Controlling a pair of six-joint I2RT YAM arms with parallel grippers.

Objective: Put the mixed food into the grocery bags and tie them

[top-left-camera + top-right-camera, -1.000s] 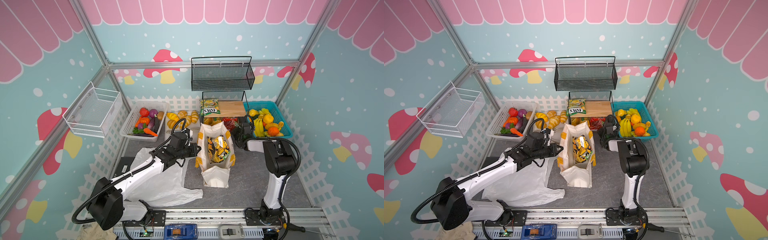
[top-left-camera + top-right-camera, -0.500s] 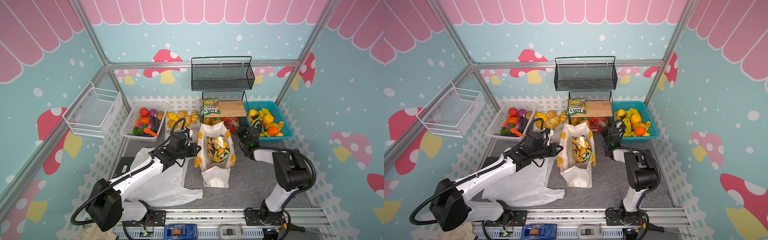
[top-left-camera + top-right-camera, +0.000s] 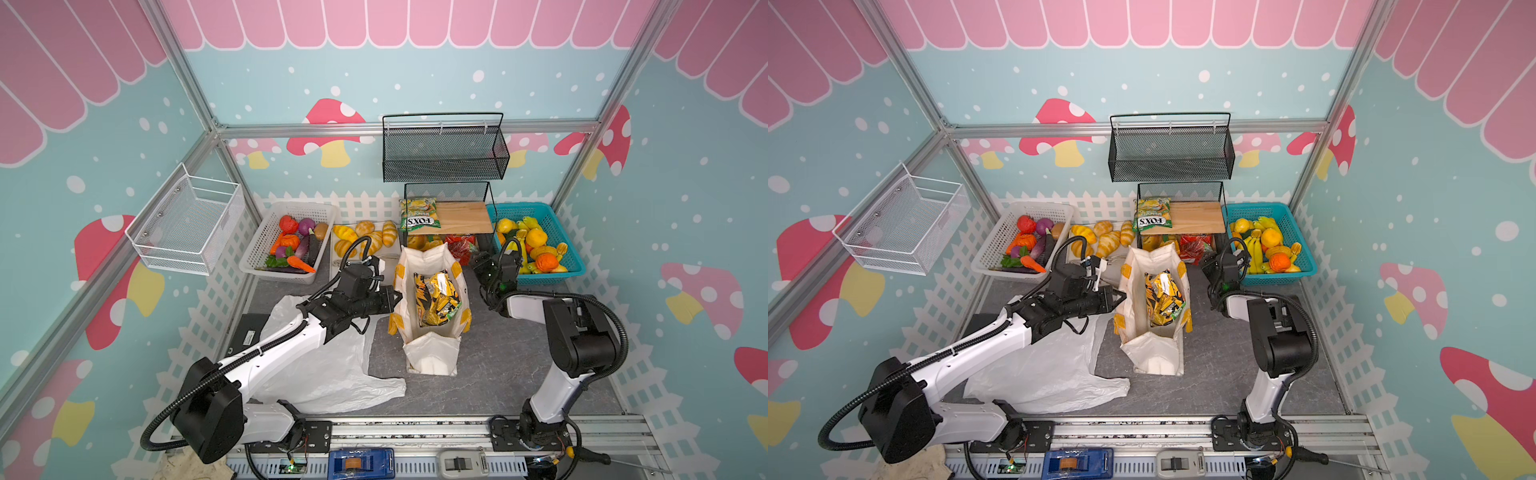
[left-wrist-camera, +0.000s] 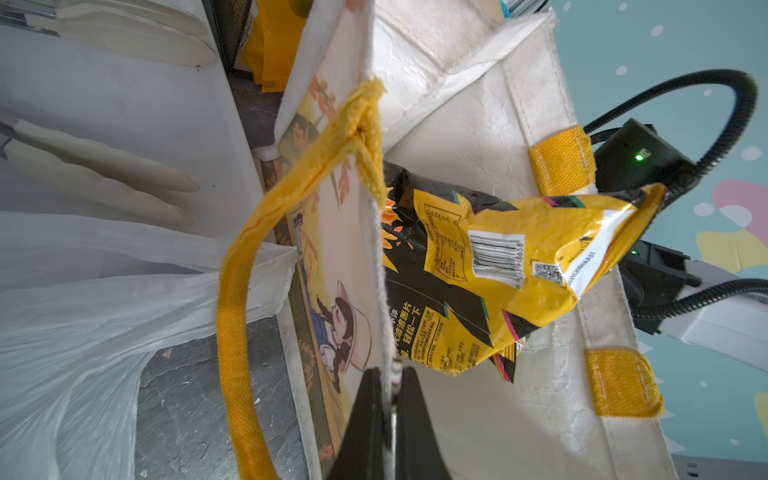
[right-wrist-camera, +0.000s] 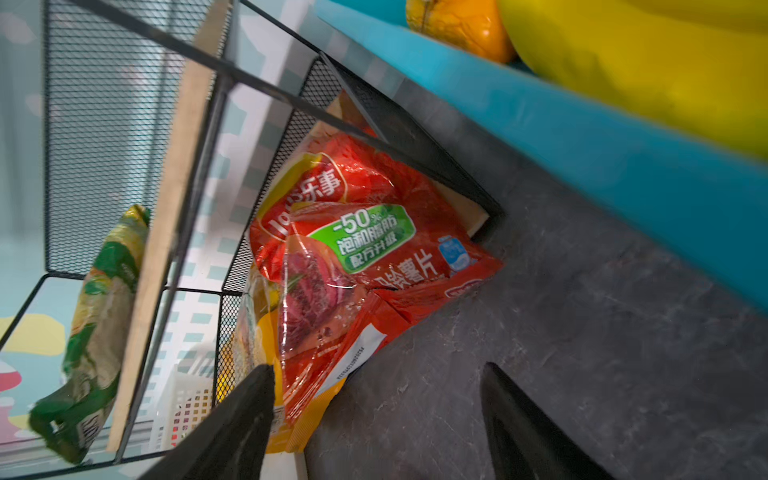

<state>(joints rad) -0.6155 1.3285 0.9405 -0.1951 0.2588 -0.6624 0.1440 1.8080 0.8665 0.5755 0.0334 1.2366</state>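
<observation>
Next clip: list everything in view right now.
tote: 1, off-white with yellow handles, middle of mat
packets: several, black-and-yellow, inside tote
plastic bag: 1, white, flat on mat, left
red packet: 1, red, under shelf
FOX'S packet: 1, green-yellow, on shelf
vegetables: several, mixed, white basket, back left
rolls: several, golden, beside that basket
fruit: several, yellow and orange, teal basket, back right
mesh basket: 1, black, back wall
wire basket: 1, white, left wall
left gripper: 1, black, shut on tote rim
right gripper: 1, black, open, facing red packet

Stiff off-white tote bag: yellow handles and patches, cartoon-girl print outside. Crinkly snack packet black and yellow; glossy crisp packet red, green label.
</observation>
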